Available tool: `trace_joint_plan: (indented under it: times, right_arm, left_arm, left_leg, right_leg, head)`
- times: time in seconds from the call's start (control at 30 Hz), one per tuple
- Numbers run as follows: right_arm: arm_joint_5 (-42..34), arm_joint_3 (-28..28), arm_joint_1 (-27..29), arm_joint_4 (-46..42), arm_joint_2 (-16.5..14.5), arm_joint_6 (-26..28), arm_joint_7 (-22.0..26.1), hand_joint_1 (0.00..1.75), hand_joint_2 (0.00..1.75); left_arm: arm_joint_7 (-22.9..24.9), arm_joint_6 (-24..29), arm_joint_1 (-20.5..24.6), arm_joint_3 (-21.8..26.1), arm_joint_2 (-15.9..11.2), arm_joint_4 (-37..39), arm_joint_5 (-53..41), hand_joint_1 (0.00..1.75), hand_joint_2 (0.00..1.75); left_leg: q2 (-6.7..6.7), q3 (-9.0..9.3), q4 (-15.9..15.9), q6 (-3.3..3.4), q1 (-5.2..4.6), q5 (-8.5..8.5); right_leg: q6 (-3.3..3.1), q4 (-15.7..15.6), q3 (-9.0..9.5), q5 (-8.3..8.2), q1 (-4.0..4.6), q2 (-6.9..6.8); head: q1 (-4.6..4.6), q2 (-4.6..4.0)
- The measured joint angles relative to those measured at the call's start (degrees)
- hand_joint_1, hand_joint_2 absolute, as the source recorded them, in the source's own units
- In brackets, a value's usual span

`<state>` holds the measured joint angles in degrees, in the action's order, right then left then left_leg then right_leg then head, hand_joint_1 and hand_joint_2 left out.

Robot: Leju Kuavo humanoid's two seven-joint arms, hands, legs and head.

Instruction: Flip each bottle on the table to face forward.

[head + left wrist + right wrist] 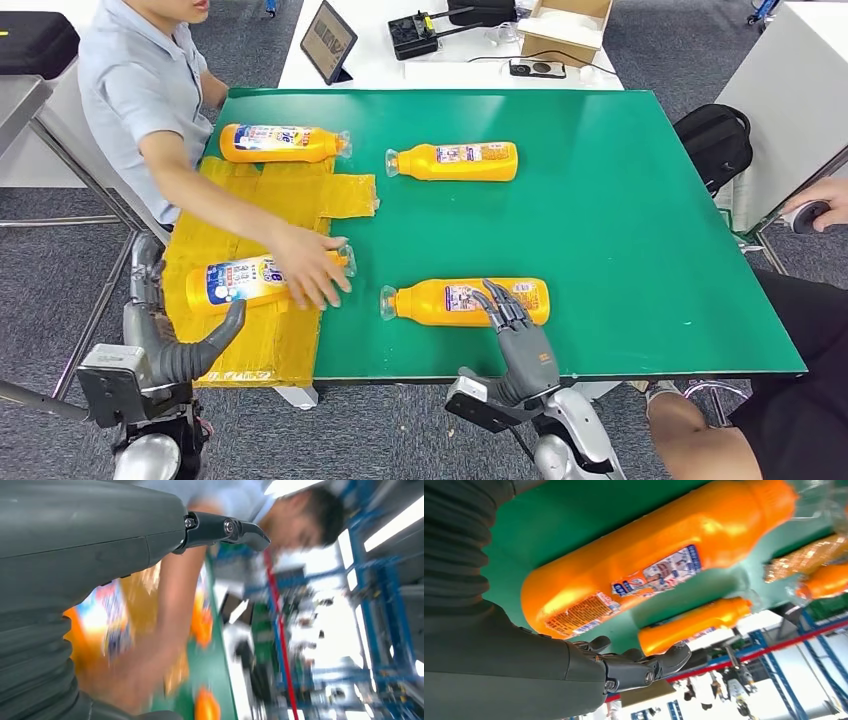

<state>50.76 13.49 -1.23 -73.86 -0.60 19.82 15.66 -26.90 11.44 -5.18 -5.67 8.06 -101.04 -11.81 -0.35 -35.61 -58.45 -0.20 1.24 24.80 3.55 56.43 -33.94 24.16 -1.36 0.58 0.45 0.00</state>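
Several orange bottles lie on their sides on the green table (620, 200). The near-middle bottle (463, 301) shows its back label; my right hand (517, 330) hovers over its base end with fingers spread, holding nothing. In the right wrist view that bottle (659, 560) lies close beyond the fingers (644, 665). A far-middle bottle (455, 160) also shows its back label. A far-left bottle (280, 142) and a near-left bottle (245, 281) show blue front labels. A person's hand (310, 265) rests on the near-left bottle. My left hand (205, 345) is raised at the table's left edge, by the near-left bottle's base.
A yellow cloth (250, 200) covers the table's left part. The person sits at the far left; another person's knee (700, 430) and hand (825, 200) are at the right. A white desk (400, 65) with a tablet and box stands behind. The left wrist view is blurred.
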Motion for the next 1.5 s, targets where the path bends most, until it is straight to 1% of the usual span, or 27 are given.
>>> trace_joint_plan:
  times: [0.07, 0.1, 0.2, 0.33, 0.53, 0.77, 1.1, 1.2, 1.5]
  right_arm:
    - [0.16, -0.38, -0.70, 0.93, 0.23, -0.23, -0.87, 0.00, 1.75]
    - [0.16, -0.56, -1.04, 1.43, 0.35, -0.23, -1.05, 0.00, 1.75]
    - [0.37, -0.86, -1.84, 2.91, 0.73, -0.56, -1.61, 0.00, 1.75]
    - [2.36, -1.45, -3.04, 4.98, 1.43, -0.83, -3.74, 0.00, 1.75]
    - [7.02, -3.19, -5.29, 7.54, 2.74, 0.87, -6.66, 0.00, 1.75]
    - [8.38, -4.27, -7.28, 9.51, 3.32, 0.98, -7.14, 0.00, 1.75]
    - [8.12, -4.26, -12.00, 15.18, 3.31, -1.28, -7.61, 0.00, 1.75]
    - [7.19, -4.26, -14.06, 18.27, 3.31, -3.04, -8.11, 0.00, 1.75]
    - [6.48, -4.22, -23.94, 32.68, 2.99, -6.41, -10.26, 0.00, 1.75]
  left_arm:
    - [1.88, -4.79, 0.02, -0.50, -0.08, 0.04, 6.34, 0.00, 1.75]
    - [2.33, -6.29, 0.03, -0.66, -0.09, 0.12, 8.36, 0.00, 1.75]
    - [2.47, -8.17, 0.03, -1.24, -0.15, 0.31, 10.17, 0.00, 1.75]
    - [1.76, -7.56, 0.08, -2.16, -0.22, 0.53, 7.37, 0.00, 1.75]
    - [1.53, -6.30, 0.07, -2.68, -0.24, 1.55, 5.08, 0.00, 1.75]
    - [1.55, -6.34, 0.11, -2.66, -0.24, 2.61, 4.32, 0.00, 1.75]
    - [2.40, -6.54, 1.41, -2.68, -0.14, 4.41, 4.07, 0.00, 1.75]
    - [2.69, -6.55, 1.66, -2.72, -0.14, 4.70, 4.03, 0.00, 1.75]
    - [3.78, -6.58, 3.73, -3.09, -0.17, 6.55, 4.87, 0.00, 1.75]
  left_leg:
    - [0.01, 0.00, 0.00, 0.00, 0.00, 0.00]
    - [0.01, 0.00, 0.00, 0.00, 0.00, 0.00]
    - [0.01, 0.01, 0.00, 0.00, 0.00, 0.00]
    - [0.00, 0.01, 0.00, 0.00, 0.00, -0.01]
    - [0.01, 0.01, 0.00, 0.00, 0.00, -0.01]
    - [0.01, 0.01, 0.00, 0.00, 0.00, -0.01]
    - [0.00, 0.01, 0.00, 0.02, 0.00, -0.03]
    - [0.02, 0.00, -0.01, 0.02, -0.01, -0.03]
    - [0.07, 0.25, -0.01, 0.03, -0.01, -0.04]
  right_leg:
    - [0.00, 0.00, 0.00, 0.00, 0.00, 0.00]
    - [0.00, 0.00, 0.00, 0.00, 0.00, 0.00]
    - [0.01, 0.00, 0.01, -0.01, 0.00, 0.00]
    - [0.01, 0.00, 0.01, -0.02, 0.00, 0.00]
    - [0.01, 0.00, 0.01, -0.02, 0.00, 0.00]
    - [0.01, 0.00, 0.01, -0.02, 0.00, 0.00]
    - [0.02, 0.01, 0.03, -0.03, 0.00, 0.00]
    - [0.02, 0.01, 0.01, -0.03, 0.00, 0.01]
    - [-0.02, 0.00, 0.20, -0.07, 0.00, 0.04]
  head:
    - [0.01, 0.00]
    - [0.01, 0.00]
    - [0.00, 0.00]
    - [-0.01, 0.00]
    - [-0.01, 0.00]
    - [-0.01, 0.00]
    - [0.01, 0.00]
    - [-0.01, 0.00]
    - [0.00, 0.00]
